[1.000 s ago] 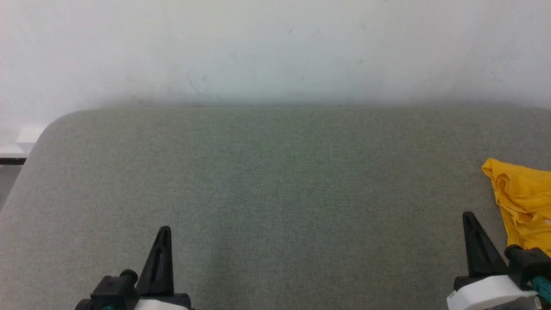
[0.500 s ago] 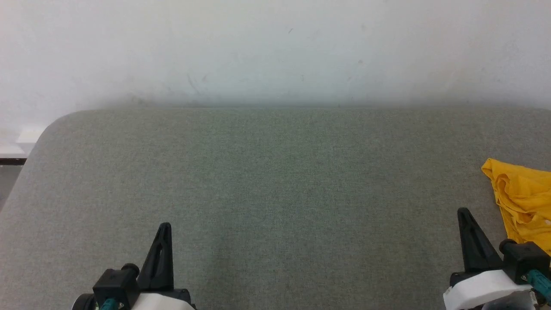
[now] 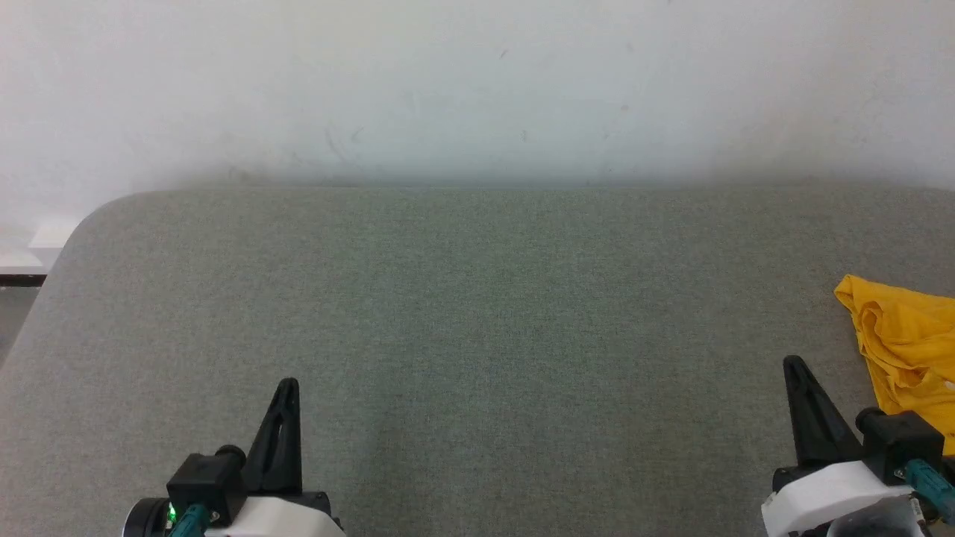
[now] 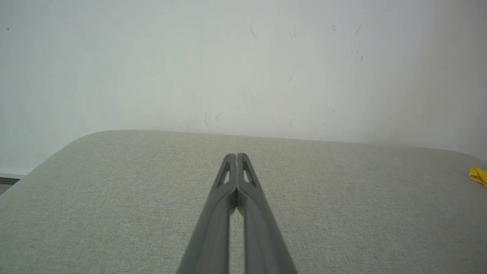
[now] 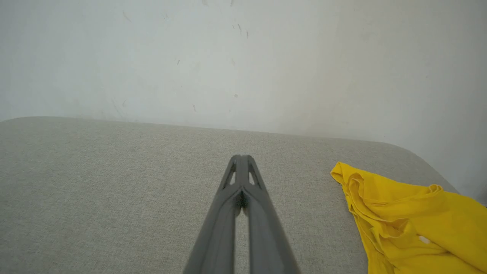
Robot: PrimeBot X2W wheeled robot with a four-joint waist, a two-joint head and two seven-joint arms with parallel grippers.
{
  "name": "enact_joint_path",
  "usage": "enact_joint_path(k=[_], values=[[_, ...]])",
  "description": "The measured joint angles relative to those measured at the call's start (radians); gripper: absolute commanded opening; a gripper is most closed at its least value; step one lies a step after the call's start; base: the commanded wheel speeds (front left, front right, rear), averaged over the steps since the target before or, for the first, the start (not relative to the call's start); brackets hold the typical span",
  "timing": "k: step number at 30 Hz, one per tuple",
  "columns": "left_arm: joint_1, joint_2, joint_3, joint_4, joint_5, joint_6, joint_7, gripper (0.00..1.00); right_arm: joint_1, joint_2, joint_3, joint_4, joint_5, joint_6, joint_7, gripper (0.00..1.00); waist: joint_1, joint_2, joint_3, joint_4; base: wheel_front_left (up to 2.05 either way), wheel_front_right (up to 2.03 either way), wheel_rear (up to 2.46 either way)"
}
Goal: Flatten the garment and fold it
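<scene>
The garment (image 3: 906,335), bright yellow, lies crumpled on the grey table (image 3: 477,313) at its right side, near my right fingers (image 3: 802,395) but apart from them. Those are pressed together and empty, as are my left fingers (image 3: 288,395), well apart from the cloth.

place: plain indoor robot test station, lab-like
wall (image 3: 477,89): bare, white, scuffed with small dark marks
tabletop (image 3: 477,313): wide, covered in grey woven fabric, rounded corners, set against the wall
beyond its left corner: pale ledge (image 3: 48,235) and dark strip (image 3: 21,280) low by the wall
</scene>
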State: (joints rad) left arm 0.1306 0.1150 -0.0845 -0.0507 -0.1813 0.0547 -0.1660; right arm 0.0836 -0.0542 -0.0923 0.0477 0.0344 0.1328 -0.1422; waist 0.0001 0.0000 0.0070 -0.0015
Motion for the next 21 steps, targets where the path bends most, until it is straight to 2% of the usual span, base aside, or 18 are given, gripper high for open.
enact_joint_path(k=[21], values=[[-0.032, -0.017, 0.02, 0.011, 0.04, -0.01, 0.044, 0.0, -0.019, 0.0, 0.025, -0.009, -0.008, 0.0, 0.036, 0.0, 0.0, 0.0, -0.002, 0.0, 0.0, 0.0, 0.0]])
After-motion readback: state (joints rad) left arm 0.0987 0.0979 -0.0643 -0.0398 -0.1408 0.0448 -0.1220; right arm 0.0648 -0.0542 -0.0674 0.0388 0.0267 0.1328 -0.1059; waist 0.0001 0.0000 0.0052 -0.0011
